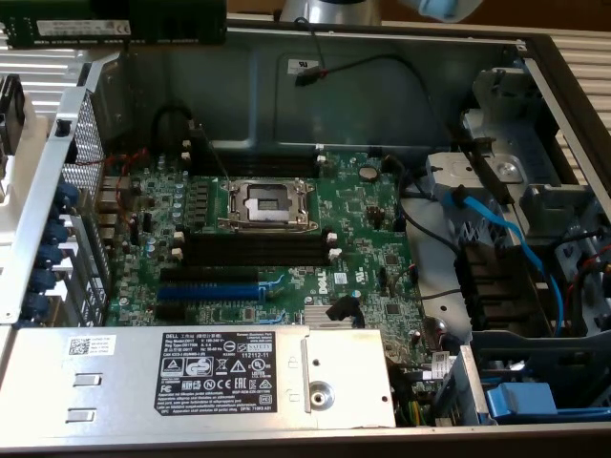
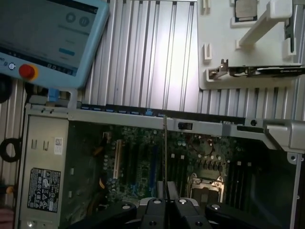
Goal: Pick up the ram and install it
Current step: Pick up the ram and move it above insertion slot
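The ram (image 1: 67, 27), a dark-green stick with a white label, hangs at the top of the exterior view's left, above the far corner of the open computer case. My gripper (image 1: 177, 21) is out of that view, above its top edge. In the wrist view the ram (image 2: 165, 152) appears edge-on as a thin line rising from between the fingertips of my gripper (image 2: 167, 193), which is shut on it. Below lie the motherboard (image 1: 363, 239) and its long black slots (image 1: 253, 250) with white end clips, near the CPU socket (image 1: 264, 202).
A blue slot (image 1: 205, 291) sits in front of the black ones. A metal power supply (image 1: 191, 377) fills the near side, and blue cables (image 1: 496, 229) and drive bays are on the exterior view's right. A teach pendant (image 2: 47, 33) and a white parts holder (image 2: 248, 43) lie outside the case.
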You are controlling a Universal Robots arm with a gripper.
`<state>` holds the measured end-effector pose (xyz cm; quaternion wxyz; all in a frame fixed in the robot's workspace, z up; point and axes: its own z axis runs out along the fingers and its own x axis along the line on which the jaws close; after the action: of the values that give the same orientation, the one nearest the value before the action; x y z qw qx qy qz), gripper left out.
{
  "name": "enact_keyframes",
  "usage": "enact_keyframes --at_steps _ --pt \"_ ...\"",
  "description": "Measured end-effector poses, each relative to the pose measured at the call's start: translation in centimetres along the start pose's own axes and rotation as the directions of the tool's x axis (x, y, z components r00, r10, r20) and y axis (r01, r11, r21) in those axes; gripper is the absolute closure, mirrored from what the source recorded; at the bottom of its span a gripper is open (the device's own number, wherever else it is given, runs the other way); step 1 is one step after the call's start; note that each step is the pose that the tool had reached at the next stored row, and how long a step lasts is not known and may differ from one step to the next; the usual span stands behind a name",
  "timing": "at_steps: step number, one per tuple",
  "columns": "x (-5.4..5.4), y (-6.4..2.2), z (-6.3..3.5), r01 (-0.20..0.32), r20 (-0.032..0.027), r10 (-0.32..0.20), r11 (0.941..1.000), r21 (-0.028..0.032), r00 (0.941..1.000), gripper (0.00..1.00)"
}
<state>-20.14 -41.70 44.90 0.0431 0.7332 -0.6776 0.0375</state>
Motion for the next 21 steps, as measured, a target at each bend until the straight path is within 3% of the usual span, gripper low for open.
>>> enact_keyframes --at_steps 15,18,21 --pt "0.6 -6.73 0.00 0.000 0.0000 0.000 1.0000 -0.0010 1.0000 0.88" --pt "0.4 -7.63 0.07 0.000 -0.0001 0.000 1.0000 -0.0011 1.0000 0.88" --pt "0.3 -7.93 0.23 -0.011 0.0004 0.011 0.9999 -0.0021 0.9999 0.88"
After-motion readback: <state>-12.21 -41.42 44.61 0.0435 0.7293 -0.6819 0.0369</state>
